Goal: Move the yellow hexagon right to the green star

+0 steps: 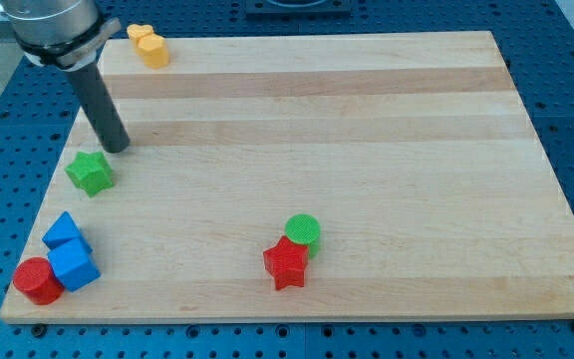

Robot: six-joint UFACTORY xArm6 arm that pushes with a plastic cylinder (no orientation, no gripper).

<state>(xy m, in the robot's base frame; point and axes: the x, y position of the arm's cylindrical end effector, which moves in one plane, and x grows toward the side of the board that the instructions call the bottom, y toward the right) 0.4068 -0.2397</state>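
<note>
**Yellow hexagon waiting at the board's top-left edge**

Yellow hexagon (154,50) is sitting at the view's top-left rim of the wooden board (367,120), touching a yellow heart-like block (140,33) behind it. My tip (118,148) is resting just above the green star (90,173), well below the hexagon; the rod carries no jaws, so nothing is being grasped. Further out, two blue blocks (68,249) and a red cylinder (36,281) are crowding the bottom-left corner, while a red star (287,263) and green cylinder (303,231) are touching near the bottom centre. Judging from this, the tip should be travelling round behind the hexagon, then pushing it down, ending beside the star's right without nudging it.
</note>
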